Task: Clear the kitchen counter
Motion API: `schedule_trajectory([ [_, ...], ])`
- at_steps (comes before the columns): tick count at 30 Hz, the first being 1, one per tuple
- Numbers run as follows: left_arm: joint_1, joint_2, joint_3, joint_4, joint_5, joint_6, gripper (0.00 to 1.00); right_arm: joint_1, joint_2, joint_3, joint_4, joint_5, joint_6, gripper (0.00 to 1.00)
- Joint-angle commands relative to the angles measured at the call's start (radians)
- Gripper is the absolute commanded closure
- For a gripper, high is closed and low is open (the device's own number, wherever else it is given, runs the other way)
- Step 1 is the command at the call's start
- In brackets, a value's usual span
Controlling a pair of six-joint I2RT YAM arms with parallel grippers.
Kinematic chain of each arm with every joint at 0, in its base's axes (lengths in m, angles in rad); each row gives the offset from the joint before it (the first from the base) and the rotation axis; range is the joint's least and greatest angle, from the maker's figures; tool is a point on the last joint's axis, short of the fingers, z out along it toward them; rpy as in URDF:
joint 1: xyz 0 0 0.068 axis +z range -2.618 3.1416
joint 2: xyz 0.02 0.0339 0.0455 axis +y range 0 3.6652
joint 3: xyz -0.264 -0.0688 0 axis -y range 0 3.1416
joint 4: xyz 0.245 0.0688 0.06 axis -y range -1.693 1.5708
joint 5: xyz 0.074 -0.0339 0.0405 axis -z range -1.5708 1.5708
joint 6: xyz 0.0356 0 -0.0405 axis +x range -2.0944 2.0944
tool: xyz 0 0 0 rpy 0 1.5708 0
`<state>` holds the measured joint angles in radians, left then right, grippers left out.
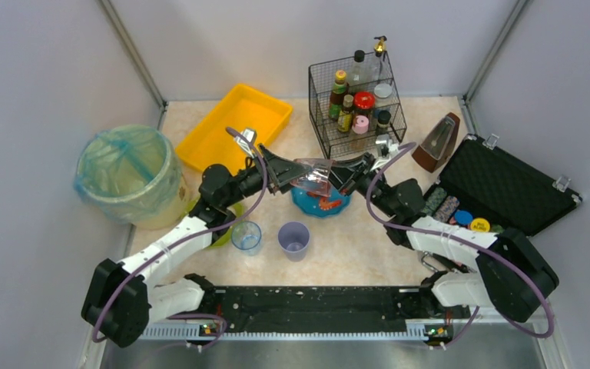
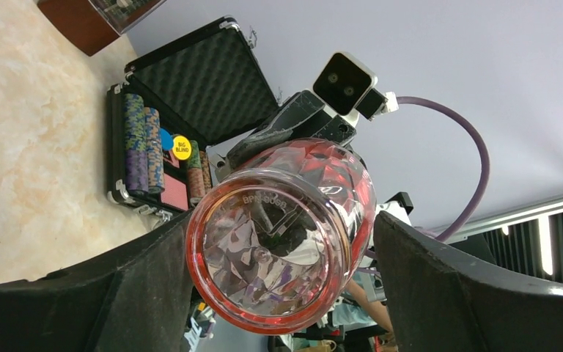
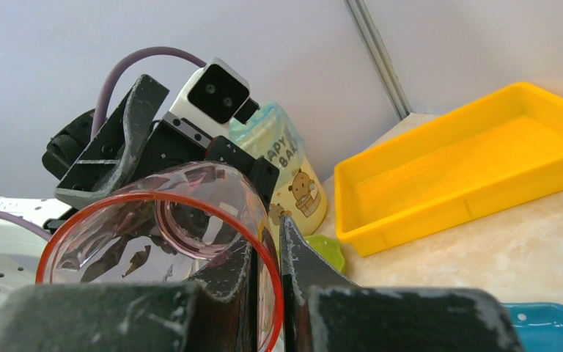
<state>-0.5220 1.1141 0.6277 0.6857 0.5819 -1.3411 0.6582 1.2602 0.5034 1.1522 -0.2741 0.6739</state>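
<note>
As right pincer [image 1: 341, 181] grips (glass [image 1: 313, 177]), counter [image 1: 353, 247] lies below.

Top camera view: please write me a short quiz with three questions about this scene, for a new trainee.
1. Choose one. Which part of the red cup does the right gripper pinch?
A) the base
B) the rim
C) no part, it is away from the cup
2. True or false: the blue cup and the purple cup stand upright on the counter.
3. Fill in the missing word: in the top view, the bin with the green bag stands beside the ____ arm.

Key: 1 B; 2 true; 3 left.
</note>
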Motion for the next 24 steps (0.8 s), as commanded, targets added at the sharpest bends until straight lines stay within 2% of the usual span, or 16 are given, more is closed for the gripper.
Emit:
schedule_trajectory([
  [1,-0.006,-0.038,0.001,0.112,0.0,-0.015,0.15,-0.006,-0.021,-0.021,0.05,0.053,-0.032,1.0],
  [6,-0.007,-0.015,0.006,0.134,-0.017,-0.012,0.32,-0.014,0.003,-0.039,0.076,0.057,-0.026,1.0],
  [12,0.002,0.021,0.013,0.168,-0.084,-0.004,0.65,-0.034,0.07,-0.048,0.138,0.026,-0.008,1.0],
  [15,0.027,0.045,0.056,0.139,-0.076,0.024,0.78,-0.05,0.102,-0.047,0.153,0.013,0.001,0.93],
  [17,0.05,0.054,0.087,0.1,-0.077,0.058,0.84,-0.066,0.114,-0.052,0.155,0.013,0.005,0.85],
  [19,0.081,0.061,0.119,0.02,-0.093,0.121,0.9,-0.081,0.125,-0.06,0.163,0.012,0.005,0.67],
  [22,0.123,0.077,0.174,-0.106,-0.125,0.216,0.98,-0.103,0.137,-0.06,0.158,0.003,0.002,0.49],
  [24,0.152,0.095,0.214,-0.174,-0.143,0.27,1.0,-0.112,0.14,-0.057,0.139,0.004,-0.013,0.37],
])
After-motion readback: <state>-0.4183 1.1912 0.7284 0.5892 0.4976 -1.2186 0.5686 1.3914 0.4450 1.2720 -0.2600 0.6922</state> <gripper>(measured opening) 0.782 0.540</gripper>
